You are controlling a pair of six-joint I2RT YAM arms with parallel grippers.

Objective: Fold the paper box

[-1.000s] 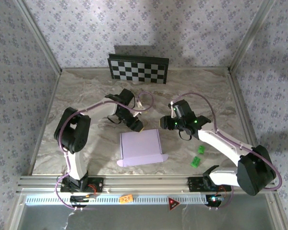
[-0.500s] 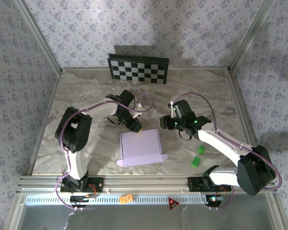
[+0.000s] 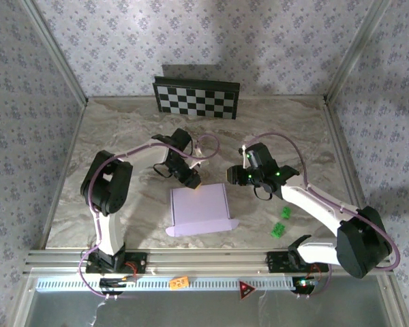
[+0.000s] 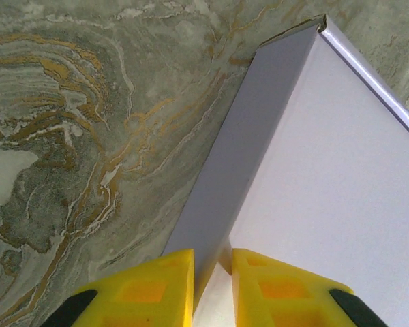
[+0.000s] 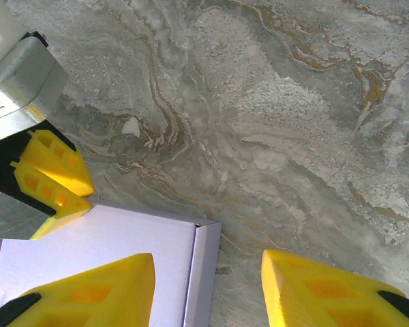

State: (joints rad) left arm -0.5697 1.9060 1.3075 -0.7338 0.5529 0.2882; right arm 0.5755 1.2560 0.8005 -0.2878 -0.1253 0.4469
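Paper box (image 3: pixel 199 210): folded, lavender, squarish, lying flat on the marbled surface (image 3: pixel 116 129) between the two arms, near the front edge. A rounded flap sticks out along its near side.

Left tool (image 4: pixel 213 255): at the box's far edge. Its yellow fingers (image 4: pixel 157 286) are nearly together astride the upright side wall. Whether the pads actually press the card cannot be told.

Right tool (image 5: pixel 208 293): at the box's far right corner, fingers well apart and holding nothing. One finger is over the box top, the other over bare surface.

Also noted: a checkerboard panel (image 3: pixel 196 99) against the back wall, and two small green pieces (image 3: pixel 281 221) right of the box, well apart from it.
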